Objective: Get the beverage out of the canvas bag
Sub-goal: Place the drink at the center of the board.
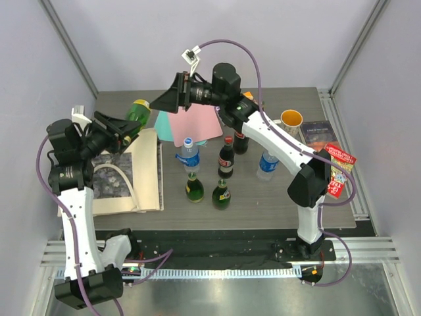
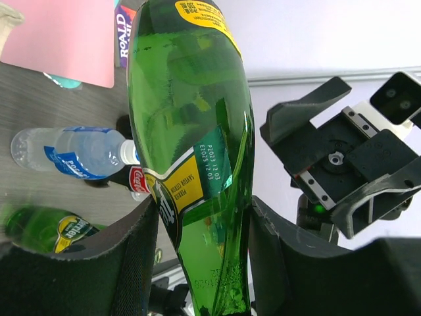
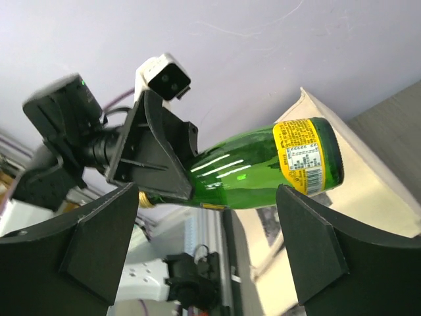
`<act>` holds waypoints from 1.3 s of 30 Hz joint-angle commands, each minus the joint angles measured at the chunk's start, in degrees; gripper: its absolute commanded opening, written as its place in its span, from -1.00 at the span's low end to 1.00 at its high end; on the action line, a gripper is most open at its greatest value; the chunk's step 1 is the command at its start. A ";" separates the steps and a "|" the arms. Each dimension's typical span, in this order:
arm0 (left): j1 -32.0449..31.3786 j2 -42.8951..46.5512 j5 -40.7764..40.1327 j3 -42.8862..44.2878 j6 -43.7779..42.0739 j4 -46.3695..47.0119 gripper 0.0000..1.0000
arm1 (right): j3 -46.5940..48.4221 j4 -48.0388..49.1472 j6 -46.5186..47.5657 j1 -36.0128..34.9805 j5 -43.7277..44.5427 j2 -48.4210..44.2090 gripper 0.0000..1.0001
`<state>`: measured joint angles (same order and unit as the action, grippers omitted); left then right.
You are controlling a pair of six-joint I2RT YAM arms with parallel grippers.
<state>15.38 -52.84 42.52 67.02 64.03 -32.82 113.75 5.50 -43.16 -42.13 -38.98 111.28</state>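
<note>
My left gripper clenched around green bottle, neck end in jaws, held clear above canvas bag lying flat below. Beyond bottle's base, my right gripper spread wide, seemingly not touching. Judgement: bottle out; setting down remains.

Bottle cluster blocks mid-table; bare strip of table along near edge; canvas bag left.

A lab test booth: plain grey walls, aluminium frame rails, dark table.
</note>
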 commanded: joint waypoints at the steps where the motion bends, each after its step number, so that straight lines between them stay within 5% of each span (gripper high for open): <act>1: -0.35 1.34 6.60 2.49 0.65 11.64 -1.00 | 1.38 2.15 15.53 1.61 -8.10 -2.03 0.90; 11: -1.14 -1.39 10.74 3.90 4.88 11.64 -1.00 | -3.53 -10.50 64.13 3.72 -19.55 -5.99 0.99; 17: -2.72 -2.79 12.14 2.32 4.53 10.06 -1.00 | -3.10 -17.88 84.95 0.12 -13.07 -7.05 1.00; 39: -6.59 -7.10 15.39 3.99 3.56 4.69 -1.00 | -4.94 -25.36 119.53 -7.53 6.81 -3.09 0.99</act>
<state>9.41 -61.04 50.76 67.05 67.35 -34.59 109.60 -18.96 67.75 -49.74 -35.35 107.90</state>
